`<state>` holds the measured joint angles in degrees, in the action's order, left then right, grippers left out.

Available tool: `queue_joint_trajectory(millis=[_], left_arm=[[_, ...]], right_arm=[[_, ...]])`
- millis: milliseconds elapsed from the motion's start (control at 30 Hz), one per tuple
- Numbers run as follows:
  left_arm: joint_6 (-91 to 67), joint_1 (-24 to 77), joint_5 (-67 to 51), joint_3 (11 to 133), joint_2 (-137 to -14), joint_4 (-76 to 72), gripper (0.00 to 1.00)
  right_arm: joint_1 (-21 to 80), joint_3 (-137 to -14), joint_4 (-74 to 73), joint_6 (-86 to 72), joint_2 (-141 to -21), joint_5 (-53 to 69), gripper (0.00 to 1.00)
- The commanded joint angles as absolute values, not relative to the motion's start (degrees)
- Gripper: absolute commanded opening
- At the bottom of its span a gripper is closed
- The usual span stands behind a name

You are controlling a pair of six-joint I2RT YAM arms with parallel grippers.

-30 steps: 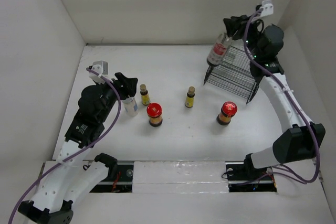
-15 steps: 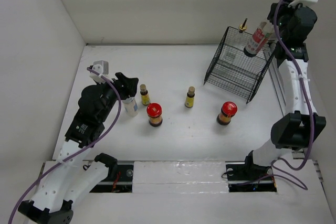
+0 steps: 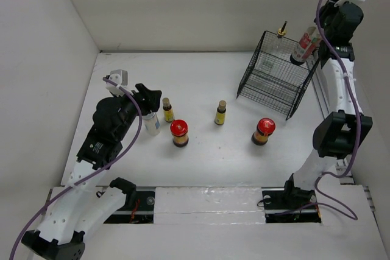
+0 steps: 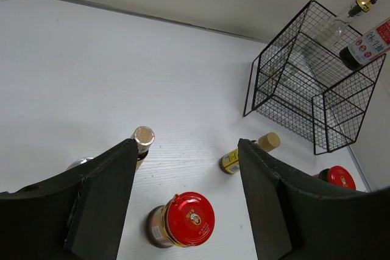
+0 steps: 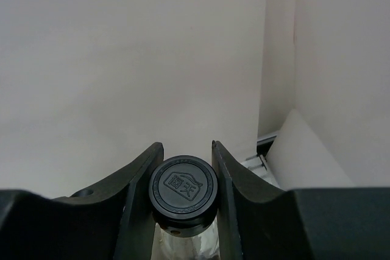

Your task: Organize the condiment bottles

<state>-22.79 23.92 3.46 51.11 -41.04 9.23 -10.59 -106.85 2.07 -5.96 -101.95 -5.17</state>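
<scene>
done: spout bottle [image 3: 281, 31] in basket [image 3: 271, 83] | now: your right gripper [image 5: 184, 150] clamps capped bottle [image 3: 303, 45] above it; left gripper [image 4: 187, 144] wide, empty | todo: five bottles [image 3: 179, 133] on desk [image 3: 201, 156]

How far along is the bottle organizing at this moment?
Done: gold-spout bottle sits in the wire basket. In hand: right gripper holds the black-capped bottle over the basket. Remaining: two yellow bottles, two red-lidded jars and the white bottle on the table; left gripper open beside it.
</scene>
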Motion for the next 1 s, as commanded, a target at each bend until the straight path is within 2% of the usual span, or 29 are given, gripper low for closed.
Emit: queue_joint_trajectory(millis=[0, 167, 433, 567, 667, 700, 767, 833, 967], left_arm=[[-22.1, 23.7, 2.9, 50.8, -40.9, 6.8, 0.63], [-22.1, 23.7, 2.9, 50.8, -40.9, 6.8, 0.63], [-22.1, 23.7, 4.1, 50.8, -40.3, 6.8, 0.63], [-22.1, 23.7, 4.1, 50.8, -39.7, 6.8, 0.63], [-22.1, 23.7, 3.6, 50.8, -39.7, 6.8, 0.64], [-22.1, 23.7, 3.6, 50.8, -39.7, 6.8, 0.64], [-22.1, 23.7, 3.6, 50.8, -39.7, 6.8, 0.65], [-22.1, 23.7, 3.6, 50.8, -39.7, 6.8, 0.67], [-22.1, 23.7, 3.6, 50.8, -39.7, 6.8, 0.67]], right_arm=[[-10.7, -107.1, 11.0, -6.3, -99.6, -6.1, 0.09], [-8.9, -98.6, 15.1, -4.6, -98.8, -6.1, 0.09], [-7.0, -87.9, 19.4, -4.6, -98.0, -8.5, 0.15], [-7.0, -85.1, 20.0, -4.6, -98.0, -9.0, 0.26], [-7.0, -83.9, 20.5, -4.6, -96.7, -9.7, 0.49], [-7.0, -83.9, 20.5, -4.6, -96.7, -9.7, 0.6], [-6.5, -83.9, 19.6, -4.6, -95.3, -9.7, 0.7], [-6.5, -84.5, 18.4, -4.6, -93.0, -9.1, 0.77], [-3.9, -83.9, 17.8, -4.6, -87.6, -9.1, 0.79]])
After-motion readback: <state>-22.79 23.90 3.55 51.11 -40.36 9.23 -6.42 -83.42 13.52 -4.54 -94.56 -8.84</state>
